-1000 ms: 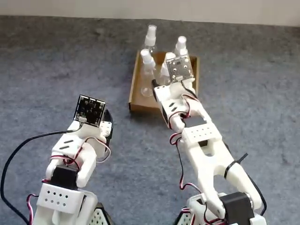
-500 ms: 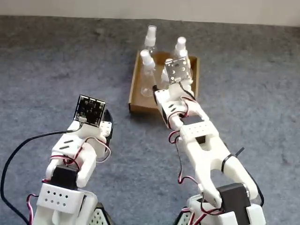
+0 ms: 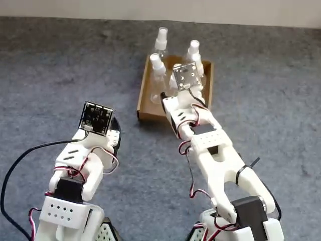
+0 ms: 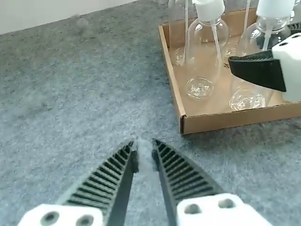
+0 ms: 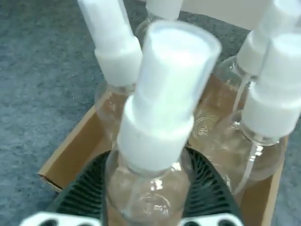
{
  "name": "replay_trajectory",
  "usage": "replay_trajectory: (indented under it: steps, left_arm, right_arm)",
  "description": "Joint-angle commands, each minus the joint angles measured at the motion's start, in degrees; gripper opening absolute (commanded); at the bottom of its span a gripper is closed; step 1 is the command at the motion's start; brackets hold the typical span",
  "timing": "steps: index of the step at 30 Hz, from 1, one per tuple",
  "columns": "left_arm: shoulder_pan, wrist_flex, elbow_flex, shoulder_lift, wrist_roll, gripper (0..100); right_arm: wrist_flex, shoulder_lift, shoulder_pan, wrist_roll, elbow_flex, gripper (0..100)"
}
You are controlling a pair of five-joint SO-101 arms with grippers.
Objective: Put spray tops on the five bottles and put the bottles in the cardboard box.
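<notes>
The grey table (image 3: 60, 65) has a soft, fuzzy top. On it sits a brown cardboard box (image 3: 144, 95) with low walls. The right arm (image 3: 210, 145) stretches over the near side of the box, and from above it hides part of the box and some of what stands in it. The right hand (image 5: 149, 160) is clamped on a clear bottle (image 5: 155, 127), with one black finger on each side of it. This bottle has a white spray top and stands up straight over the near part of the box. I cannot tell if its bottom touches the box floor. Other bottles crowd close around it: one (image 5: 110, 42) on one side, two (image 5: 282, 23) (image 5: 275, 103) on the other side, and one (image 5: 162, 7) behind, at the far end of the box. The left arm (image 3: 85, 160) is well apart from the box, low over bare table. The left hand (image 4: 144, 145) holds nothing, and its two black fingers are almost together, with just a thin gap at the tips. Counting it all, there are five bottles, five white spray tops with one on each bottle, one box, two arms and two hands.
</notes>
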Motion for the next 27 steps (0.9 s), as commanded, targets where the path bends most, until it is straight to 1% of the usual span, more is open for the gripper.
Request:
replay_trajectory:
  steps: [1, 4, 19, 24, 27]
  left_arm:
    - [-0.66, -1.14, -0.48, -0.57, 0.44, 0]
    - [-0.66, -1.14, -0.48, -0.57, 0.44, 0]
    - [-0.66, -2.64, -0.13, -0.13, 0.35, 0]
    - [-0.66, -2.64, -0.13, -0.22, 0.35, 0]
    - [-0.66, -2.64, -0.13, -0.22, 0.35, 0]
  right_arm:
    - [-0.40, -0.31, -1.01, 0.26, -2.07, 5.9]
    - [-0.31, -0.31, -1.01, 0.18, -1.98, 10.0]
    - [-0.31, -0.92, -2.15, 0.44, 1.27, 10.4]
    - [-0.31, -0.92, -2.24, 0.35, 1.36, 18.8]
    - [-0.22, -0.84, -2.24, 0.44, 1.36, 20.2]
